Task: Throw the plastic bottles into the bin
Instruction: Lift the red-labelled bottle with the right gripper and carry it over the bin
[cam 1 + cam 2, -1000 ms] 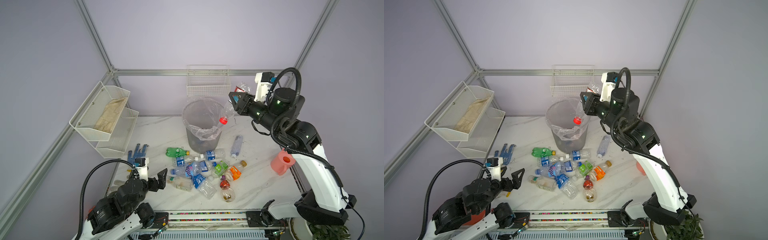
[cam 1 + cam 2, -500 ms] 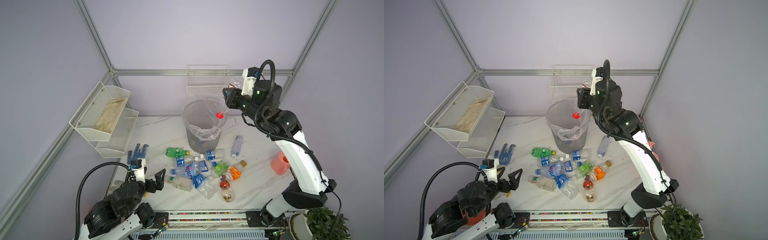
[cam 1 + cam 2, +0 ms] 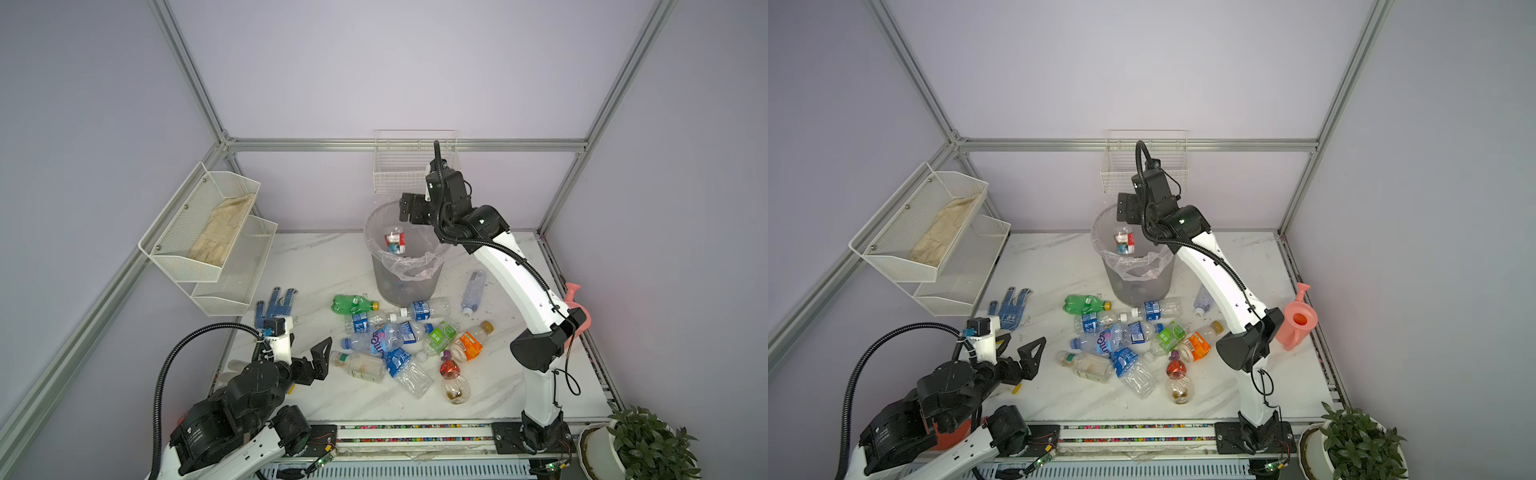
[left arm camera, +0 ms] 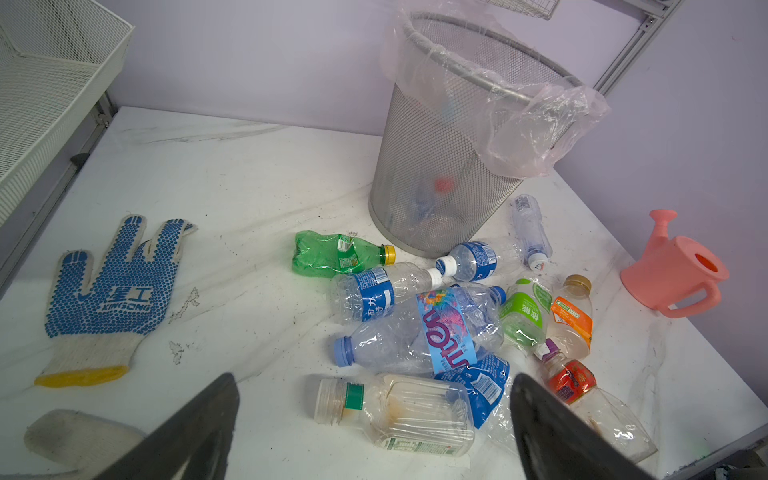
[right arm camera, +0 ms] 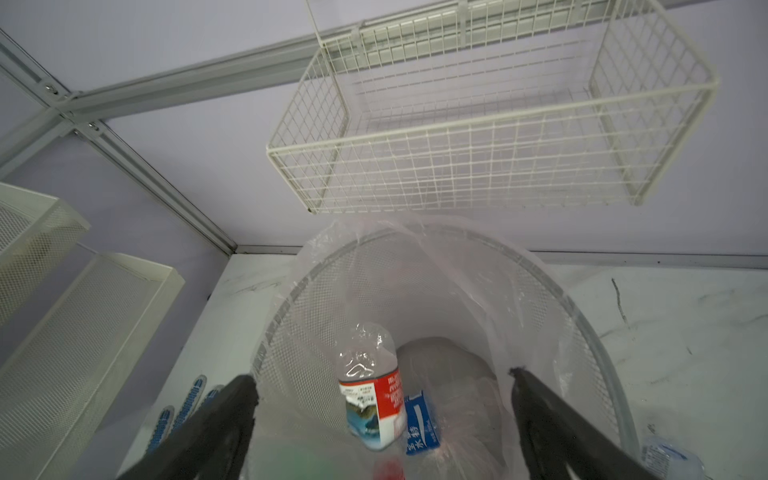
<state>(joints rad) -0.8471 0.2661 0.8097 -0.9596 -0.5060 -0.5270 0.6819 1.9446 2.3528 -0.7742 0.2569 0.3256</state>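
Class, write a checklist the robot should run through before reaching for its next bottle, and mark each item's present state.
1. Right gripper open and empty over the bin: ok.
2. Red-labelled bottle inside the bin's mouth, clear of the jaws: ok.
3. That bottle settled at the bottom: cannot tell.
4. Bin upright, liner bag over its rim: ok.
5. Left gripper open, empty: ok.
6. Table free of plastic bottles: not ok; a pile lies in front of the bin.
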